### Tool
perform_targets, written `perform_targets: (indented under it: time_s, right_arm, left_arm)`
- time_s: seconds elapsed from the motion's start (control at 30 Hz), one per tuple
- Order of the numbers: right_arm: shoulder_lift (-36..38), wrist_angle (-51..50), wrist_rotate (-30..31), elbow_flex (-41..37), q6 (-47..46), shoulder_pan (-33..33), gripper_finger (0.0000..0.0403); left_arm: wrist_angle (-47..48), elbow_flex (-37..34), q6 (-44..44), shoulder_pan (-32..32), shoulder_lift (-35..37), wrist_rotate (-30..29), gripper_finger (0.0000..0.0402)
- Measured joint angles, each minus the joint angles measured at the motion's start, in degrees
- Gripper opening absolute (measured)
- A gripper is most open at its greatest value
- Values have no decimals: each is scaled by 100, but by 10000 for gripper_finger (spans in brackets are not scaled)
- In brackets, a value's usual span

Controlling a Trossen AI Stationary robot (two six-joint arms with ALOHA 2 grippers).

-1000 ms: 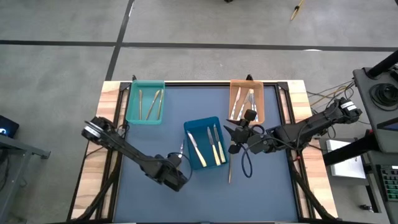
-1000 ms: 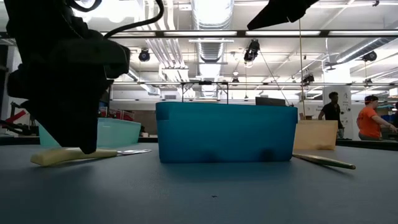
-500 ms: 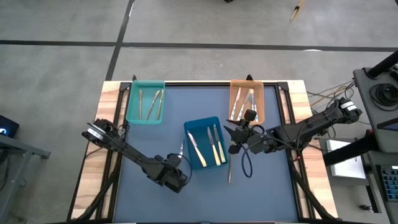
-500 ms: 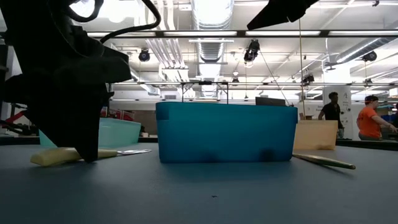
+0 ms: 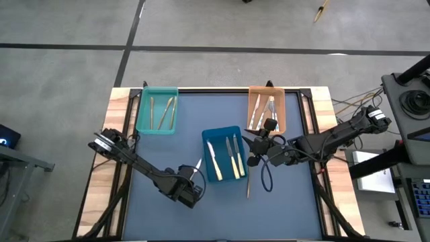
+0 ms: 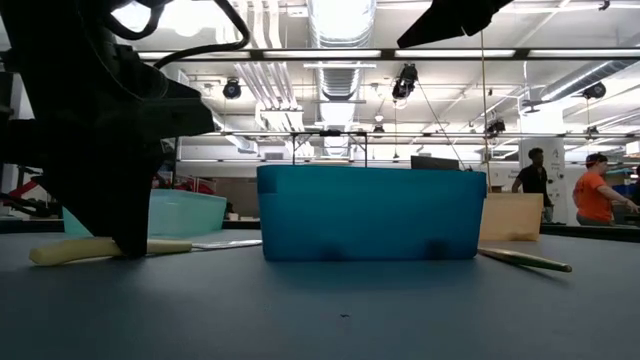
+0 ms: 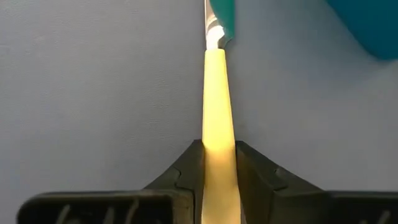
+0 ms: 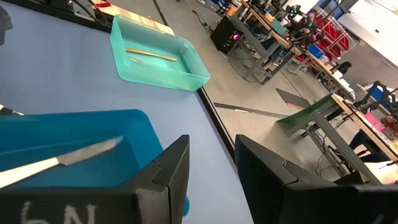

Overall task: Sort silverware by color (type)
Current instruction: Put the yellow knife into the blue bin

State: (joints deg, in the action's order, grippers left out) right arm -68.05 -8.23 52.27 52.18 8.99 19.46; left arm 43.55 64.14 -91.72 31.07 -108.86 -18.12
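The left hand [image 7: 219, 163] is gripping the smooth cream-yellow handle of a slim knife [image 7: 216, 93] lying flat on the matte dark worktop [image 5: 168, 148], just beside the glossy blue tray [image 5: 224, 154]. The right hand [image 8: 211, 171] is hovering released over that tray.

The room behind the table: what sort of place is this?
Probably a big workshop or lab hall: bare ceiling pipes and hanging lights, rows of workbenches, and people at the far side.
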Motion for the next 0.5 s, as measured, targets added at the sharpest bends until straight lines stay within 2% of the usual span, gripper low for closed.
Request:
perform_targets:
  time_s: [0.33,0.5]
  right_arm:
    - [0,0,-20,0,0,0,121]
    - [0,-2,-20,0,0,0,121]
  left_arm:
    - [123,-12,-53,44,93,-117,54]
    - [638,-44,-58,111,287,-167,54]
